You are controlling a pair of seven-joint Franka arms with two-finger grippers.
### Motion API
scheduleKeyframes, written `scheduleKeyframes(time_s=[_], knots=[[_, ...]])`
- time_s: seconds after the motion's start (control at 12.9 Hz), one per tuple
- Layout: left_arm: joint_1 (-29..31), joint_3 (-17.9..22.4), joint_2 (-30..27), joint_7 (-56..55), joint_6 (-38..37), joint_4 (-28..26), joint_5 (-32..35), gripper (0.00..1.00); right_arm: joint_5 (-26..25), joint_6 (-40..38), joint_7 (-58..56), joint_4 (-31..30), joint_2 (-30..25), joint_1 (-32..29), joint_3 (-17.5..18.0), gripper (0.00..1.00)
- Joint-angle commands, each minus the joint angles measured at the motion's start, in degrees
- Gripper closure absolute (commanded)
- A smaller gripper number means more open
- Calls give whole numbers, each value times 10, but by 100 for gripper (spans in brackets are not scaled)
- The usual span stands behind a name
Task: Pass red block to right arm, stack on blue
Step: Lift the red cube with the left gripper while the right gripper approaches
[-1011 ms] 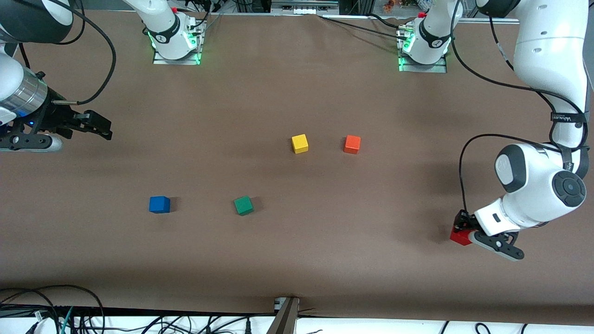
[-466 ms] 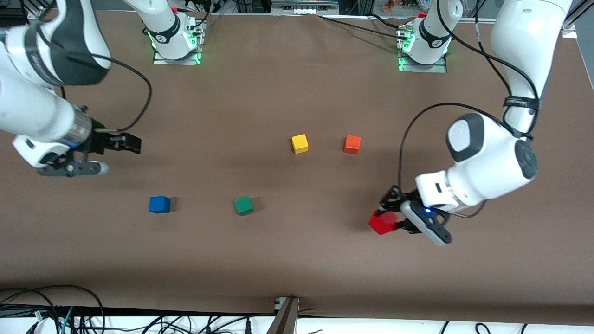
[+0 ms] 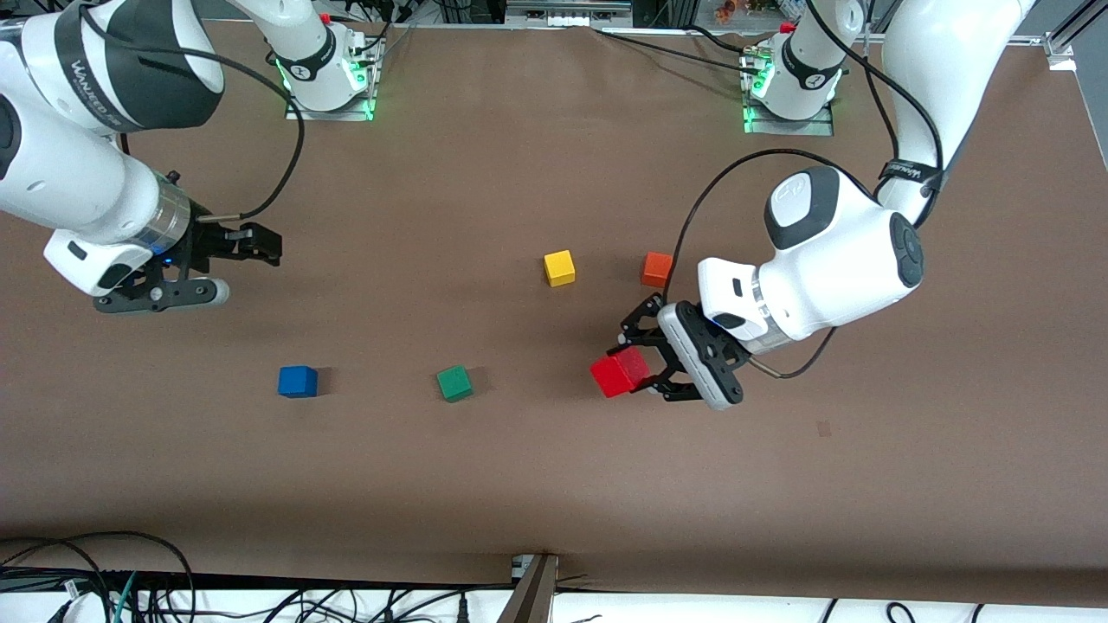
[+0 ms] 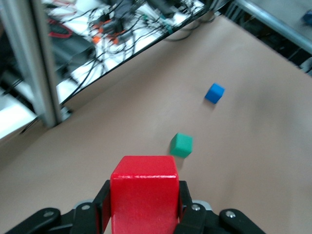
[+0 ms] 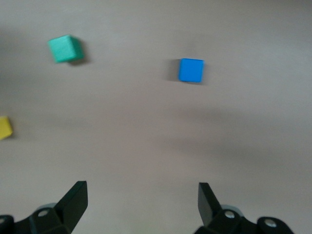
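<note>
I had the left gripper (image 3: 641, 368) clamped on the red block (image 3: 620, 373), in the air at three o'clock of the green cube (image 3: 454, 382). It looked light, rigid and smooth; I judged its free flat faces best for the right gripper (image 3: 262, 245), which gaped empty. One cube each: red, blue (image 3: 298, 382), green, yellow (image 3: 559, 267), orange (image 3: 656, 267).

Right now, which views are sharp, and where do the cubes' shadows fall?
Front view: sharp, even light; the blue cube and green cube throw short soft shadows toward the left arm's end. Left wrist view: the red block is crisp, the table hazier. Right wrist view: soft throughout, cube edges smeared.
</note>
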Motion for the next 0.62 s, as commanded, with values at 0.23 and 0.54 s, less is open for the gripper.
scheduleKeyframes(time_s=[0.23,0.54], knots=[[12,-54,11,143,23,-2,-130,88,282,-26,-58,4,42,-56,-6,0],[0,-74,13,155,58,4,-146,94,513,-25,-51,4,118,-73,-6,0]])
